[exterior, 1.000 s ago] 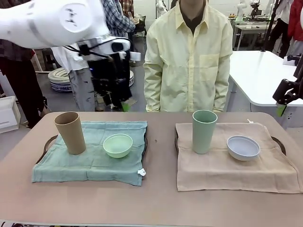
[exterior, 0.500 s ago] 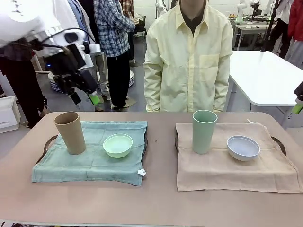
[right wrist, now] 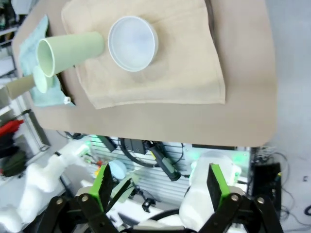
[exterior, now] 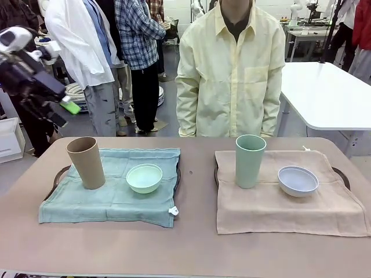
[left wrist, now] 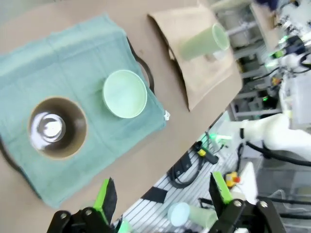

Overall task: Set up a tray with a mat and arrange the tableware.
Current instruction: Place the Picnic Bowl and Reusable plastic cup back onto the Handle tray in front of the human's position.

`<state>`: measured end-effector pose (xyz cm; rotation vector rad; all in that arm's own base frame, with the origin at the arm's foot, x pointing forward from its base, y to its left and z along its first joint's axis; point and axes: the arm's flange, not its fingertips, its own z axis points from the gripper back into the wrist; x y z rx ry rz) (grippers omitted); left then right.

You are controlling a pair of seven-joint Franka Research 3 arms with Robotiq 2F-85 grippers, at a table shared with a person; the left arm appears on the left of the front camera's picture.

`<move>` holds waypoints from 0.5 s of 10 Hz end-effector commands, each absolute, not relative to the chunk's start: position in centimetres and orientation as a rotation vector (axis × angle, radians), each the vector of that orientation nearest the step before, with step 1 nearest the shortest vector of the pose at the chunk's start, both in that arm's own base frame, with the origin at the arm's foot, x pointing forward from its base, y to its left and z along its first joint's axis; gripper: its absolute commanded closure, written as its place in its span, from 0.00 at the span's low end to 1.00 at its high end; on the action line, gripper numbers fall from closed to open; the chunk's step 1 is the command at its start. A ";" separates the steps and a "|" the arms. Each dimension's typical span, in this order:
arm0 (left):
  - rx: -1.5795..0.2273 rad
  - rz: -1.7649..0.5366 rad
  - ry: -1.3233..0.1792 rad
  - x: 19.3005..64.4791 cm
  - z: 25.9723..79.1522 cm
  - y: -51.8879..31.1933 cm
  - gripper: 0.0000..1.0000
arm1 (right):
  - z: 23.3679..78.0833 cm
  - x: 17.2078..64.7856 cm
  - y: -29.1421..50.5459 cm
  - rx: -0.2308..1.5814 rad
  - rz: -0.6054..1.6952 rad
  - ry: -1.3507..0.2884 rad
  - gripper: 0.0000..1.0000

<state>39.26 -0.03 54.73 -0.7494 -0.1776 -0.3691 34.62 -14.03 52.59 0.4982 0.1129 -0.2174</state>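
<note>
Person in pale yellow shirt [exterior: 231,69] at far edge; white table [exterior: 324,92] behind.

No readable text, label, brand, number or sign is showing in any of the three views. The small white tag [exterior: 172,211] at the corner of the teal mat [exterior: 116,200] is lying too small to make out any print on it.
</note>
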 end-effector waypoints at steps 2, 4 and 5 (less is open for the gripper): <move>-0.892 -0.225 -0.202 37.8 52.9 4.2 0.00 | 50.6 32.5 -18.2 0.668 -0.267 0.118 0.00; -0.947 -0.129 -0.198 36.4 51.2 7.3 0.00 | 50.2 31.6 -20.8 0.765 -0.296 0.069 0.00; -0.969 -0.093 -0.205 35.8 50.6 8.5 0.00 | 50.4 31.4 -21.8 0.796 -0.312 0.042 0.00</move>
